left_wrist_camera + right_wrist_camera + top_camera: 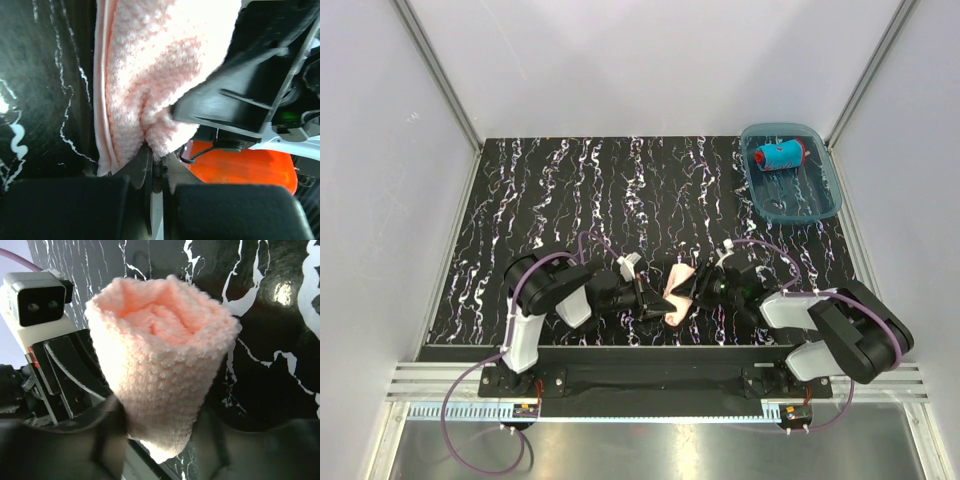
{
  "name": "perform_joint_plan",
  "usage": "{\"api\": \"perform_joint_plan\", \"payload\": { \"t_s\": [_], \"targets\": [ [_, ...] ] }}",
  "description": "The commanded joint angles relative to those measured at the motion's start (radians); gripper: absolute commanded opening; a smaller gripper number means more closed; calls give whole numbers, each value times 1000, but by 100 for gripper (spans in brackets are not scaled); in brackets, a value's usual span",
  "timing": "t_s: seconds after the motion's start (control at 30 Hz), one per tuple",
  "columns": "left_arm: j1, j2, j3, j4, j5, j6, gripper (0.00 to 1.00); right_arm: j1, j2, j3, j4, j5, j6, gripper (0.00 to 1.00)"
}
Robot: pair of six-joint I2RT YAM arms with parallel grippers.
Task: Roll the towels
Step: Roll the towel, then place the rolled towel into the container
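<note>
Status: blue towel (779, 156) is rolled and lying in the tray (820, 205) at the far right corner of the desk (570, 190), so that one looks done. The pink towel (677, 289) is rolled into a tube at the middle of the near edge, between both arms. The left fingers (142, 165) are pinched together on a fold of it. The right fingers (107, 440) sit either side of the roll; can't tell if they're clamped. Remaining, my guess: get the pink roll into the tray beside the blue one.
</note>
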Motion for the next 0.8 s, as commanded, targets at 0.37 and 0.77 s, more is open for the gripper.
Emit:
{"api": "perform_joint_plan", "payload": {
  "t_s": [0.37, 0.77],
  "targets": [
    [42, -44, 26, 316, 51, -54, 51, 28, -47, 93, -103, 36, -59, 0],
    [64, -401, -66, 86, 22, 68, 99, -118, -231, 506, -737, 181, -199, 0]
  ]
}}
